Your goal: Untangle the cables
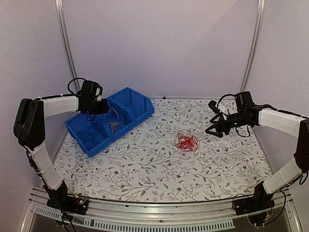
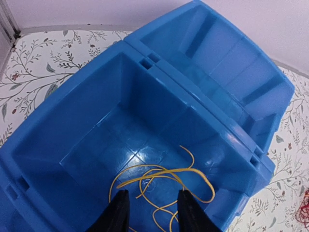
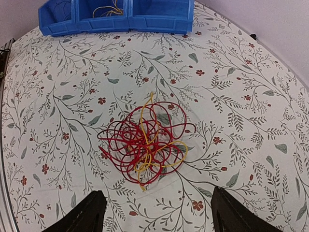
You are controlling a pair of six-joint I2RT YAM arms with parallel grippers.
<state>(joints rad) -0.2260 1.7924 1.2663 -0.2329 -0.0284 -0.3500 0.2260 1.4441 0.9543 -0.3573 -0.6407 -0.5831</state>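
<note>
A tangle of red cable (image 1: 187, 141) with a yellow wire through it lies on the floral table, right of centre; the right wrist view shows it just ahead of the fingers (image 3: 145, 142). My right gripper (image 1: 215, 126) hovers to its right, open wide and empty (image 3: 159, 215). A loose yellow cable (image 2: 164, 176) lies on the floor of the middle compartment of the blue bin (image 2: 159, 72). My left gripper (image 2: 152, 210) hangs just above it, open and holding nothing. In the top view the left gripper (image 1: 99, 107) sits over the bin (image 1: 140, 104).
The bin has three compartments and stands at the back left. The far one looks empty; what the near-left one holds I cannot tell. Metal posts and a plain wall close the back. The table's front edge runs along a metal rail (image 1: 159, 217).
</note>
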